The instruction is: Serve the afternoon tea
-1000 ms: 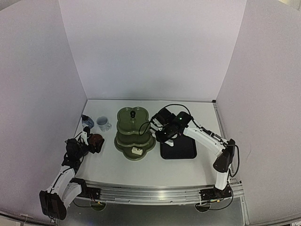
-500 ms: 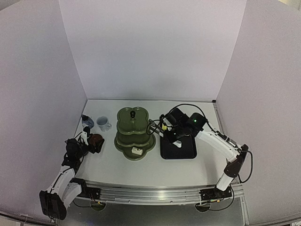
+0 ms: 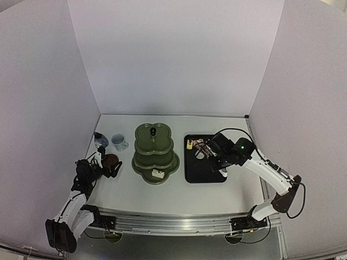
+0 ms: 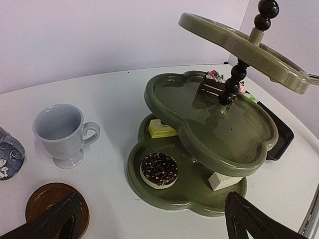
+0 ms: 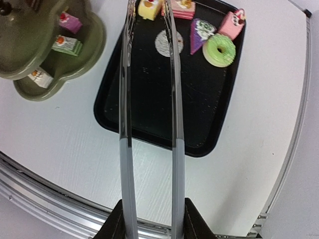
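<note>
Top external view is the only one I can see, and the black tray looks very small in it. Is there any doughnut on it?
Observer: Yes. The right wrist view shows a green doughnut at the far end of the black tray, beside a purple wedge cake.
Operator: And what lies on the lowest tier of the stand?
Observer: The left wrist view shows a chocolate doughnut with sprinkles on the lowest tier of the green stand.
</note>
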Robot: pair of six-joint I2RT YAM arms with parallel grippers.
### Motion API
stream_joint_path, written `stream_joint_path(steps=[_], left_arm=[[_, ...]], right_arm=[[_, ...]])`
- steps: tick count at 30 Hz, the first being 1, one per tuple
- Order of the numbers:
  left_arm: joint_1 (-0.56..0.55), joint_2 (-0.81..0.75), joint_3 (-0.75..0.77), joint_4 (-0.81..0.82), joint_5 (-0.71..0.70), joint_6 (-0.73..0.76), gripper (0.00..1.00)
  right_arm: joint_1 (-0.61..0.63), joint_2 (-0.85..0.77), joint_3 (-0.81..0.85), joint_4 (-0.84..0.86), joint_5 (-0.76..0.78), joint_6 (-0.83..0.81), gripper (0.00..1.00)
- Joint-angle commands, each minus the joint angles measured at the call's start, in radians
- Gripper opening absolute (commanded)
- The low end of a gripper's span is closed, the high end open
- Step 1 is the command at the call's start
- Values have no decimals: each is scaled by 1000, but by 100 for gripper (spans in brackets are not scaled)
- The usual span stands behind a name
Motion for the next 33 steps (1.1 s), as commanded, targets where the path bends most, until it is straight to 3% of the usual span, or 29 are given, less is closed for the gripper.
stream_joint_path(steps=[1,5,10,14,20,33], left_arm=[[2,1,39,6,64,8,100],[-1,20,60,-13,119,59,100],[-11,54,113,-157,290,281,100],[-10,101,136,-228,300,356,100],[-11,169,167,-167,287,284,100],[-10,177,162,-121,274,268,100]], right_arm=[[-30,-40,-71,-4,88,56,31],[-37,-18,-151,65,69,49,31],[-38,-21,-254,176,56,56,32],[-43,-47,-347,254,56,67,33],[-44,-73,-460,365,30,103,33],[-49,-17,-506,428,-3,77,35]])
